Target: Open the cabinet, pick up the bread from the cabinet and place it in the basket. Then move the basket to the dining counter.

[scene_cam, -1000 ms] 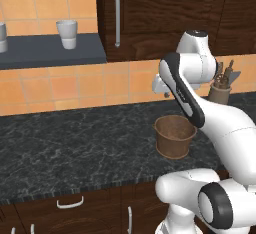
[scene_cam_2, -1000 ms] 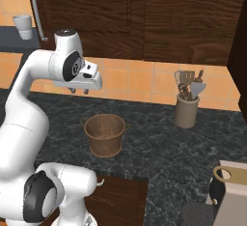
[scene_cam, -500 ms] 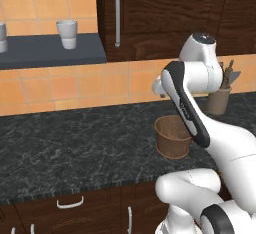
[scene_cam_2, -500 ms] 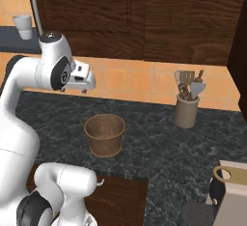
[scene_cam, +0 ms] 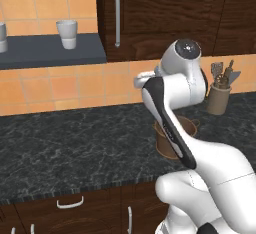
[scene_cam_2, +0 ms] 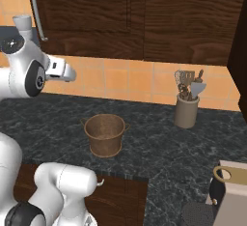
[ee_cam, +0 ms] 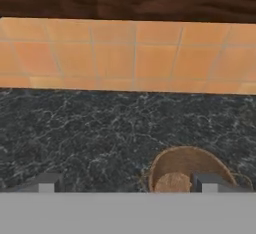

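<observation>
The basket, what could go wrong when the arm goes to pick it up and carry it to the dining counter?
The gripper is open and raised above the basket, so a grasp is yet to come. The basket's rim is round and wide; a pinch on one wall could tilt it. The utensil pot stands on the same black counter to one side; a wide swing could clip it.

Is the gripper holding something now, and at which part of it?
Nothing is held. The gripper is open, and the bread is not yet in the basket.
</observation>
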